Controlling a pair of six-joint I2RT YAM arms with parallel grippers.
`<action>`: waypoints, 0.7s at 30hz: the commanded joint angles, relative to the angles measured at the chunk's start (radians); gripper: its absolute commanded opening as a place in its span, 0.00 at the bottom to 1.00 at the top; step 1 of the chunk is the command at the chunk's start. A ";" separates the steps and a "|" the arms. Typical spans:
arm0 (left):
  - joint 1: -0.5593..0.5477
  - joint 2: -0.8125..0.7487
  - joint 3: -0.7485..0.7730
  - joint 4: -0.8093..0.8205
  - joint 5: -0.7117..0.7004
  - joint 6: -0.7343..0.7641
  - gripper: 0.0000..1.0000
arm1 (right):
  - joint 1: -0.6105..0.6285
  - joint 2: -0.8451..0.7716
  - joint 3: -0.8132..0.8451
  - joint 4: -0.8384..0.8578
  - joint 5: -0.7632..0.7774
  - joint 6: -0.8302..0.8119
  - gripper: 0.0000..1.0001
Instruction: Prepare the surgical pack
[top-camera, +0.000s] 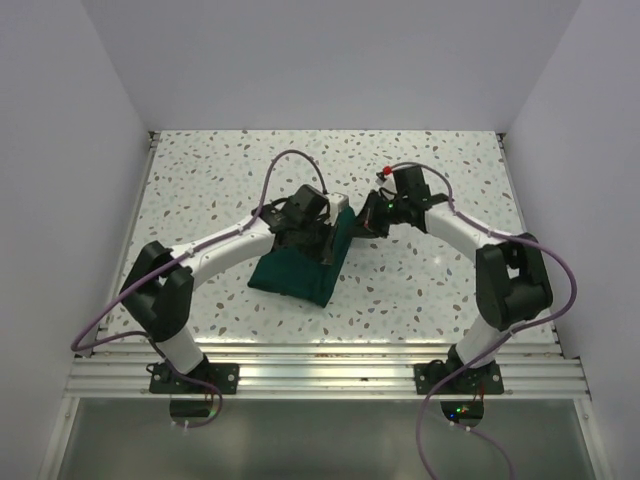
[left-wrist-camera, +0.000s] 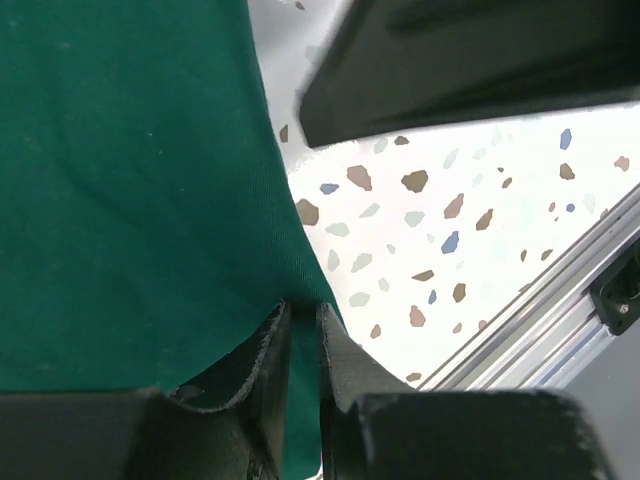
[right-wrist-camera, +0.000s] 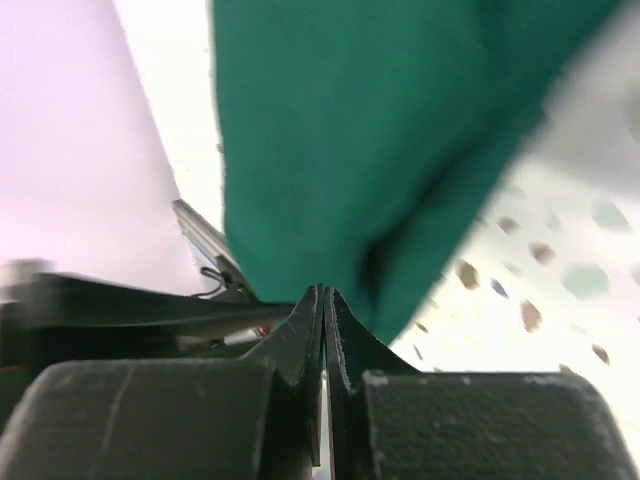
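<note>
We find the green drape (top-camera: 300, 270) bunched in the middle of the worktop (top-camera: 200, 180), between the two arms. The left tool (left-wrist-camera: 303, 315) is nearly closed, with a fold edge nipped in its jaws. The right tool (right-wrist-camera: 325, 295) is closed, apparently pinching the raised far corner, though blur hides the contact. We judge both lift cloth so a flap can fold across.

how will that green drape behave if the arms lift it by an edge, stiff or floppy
Probably floppy: the green drape hangs in soft folds from the right gripper. Likely light for its size, since a thin pinch holds its edge up. It may sag or unfold rather than keep its shape.
</note>
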 joint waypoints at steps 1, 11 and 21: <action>-0.003 0.006 -0.039 0.124 0.064 -0.027 0.19 | 0.002 0.031 0.105 -0.020 -0.046 -0.046 0.00; -0.006 -0.025 -0.221 0.276 0.124 -0.087 0.15 | 0.005 0.228 0.082 0.229 -0.195 0.132 0.00; -0.020 -0.046 -0.232 0.230 0.094 -0.049 0.12 | -0.055 0.272 -0.032 0.247 -0.242 0.010 0.00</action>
